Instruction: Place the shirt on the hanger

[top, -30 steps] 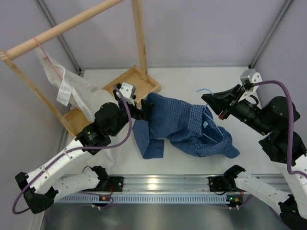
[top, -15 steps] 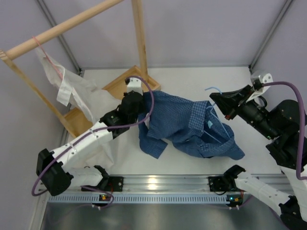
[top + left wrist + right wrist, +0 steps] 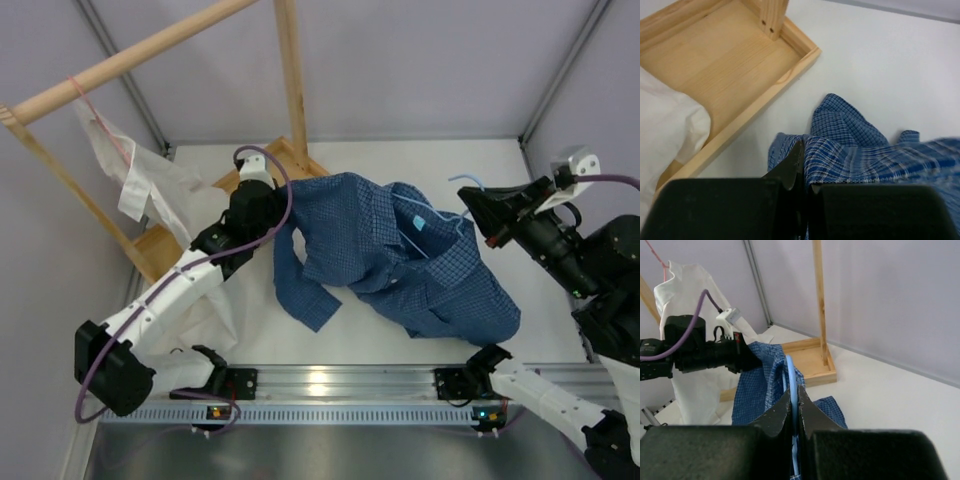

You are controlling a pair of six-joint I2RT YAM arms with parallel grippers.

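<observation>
Currently, top view: left gripper [image 3: 277,220] sits centre-left of the frame with its fingers pressed together on the left edge of the shirt [image 3: 380,250]. The left wrist view confirms it: blue checked cloth [image 3: 865,150] is pinched between the two black fingers [image 3: 792,167], with no gap visible.

Right gripper [image 3: 474,203] is at the right of the frame, pinching the hanger [image 3: 462,181]. In the right wrist view the light-blue wire [image 3: 790,372] runs straight up between the closed fingertips [image 3: 801,402]. The hook pokes out just upper left of the fingertips in the top view. The rest of the wire goes down into the collar area and is mostly hidden by cloth.

Shirt is spread across the middle of the table [image 3: 420,160], strung between the two grippers. The collar end is toward the right gripper. One sleeve trails toward lower centre-left and the hem bunches at lower right. Can't tell how much of it rests on the table and how much is lifted.

Wooden rack [image 3: 291,70] is at upper left, with its base tray just above the left gripper; the left wrist view shows that tray [image 3: 725,65] close beside the cloth, not touching it. White garment [image 3: 150,190] hangs from a pink-red hanger [image 3: 92,103] at far left, apart from the shirt.
</observation>
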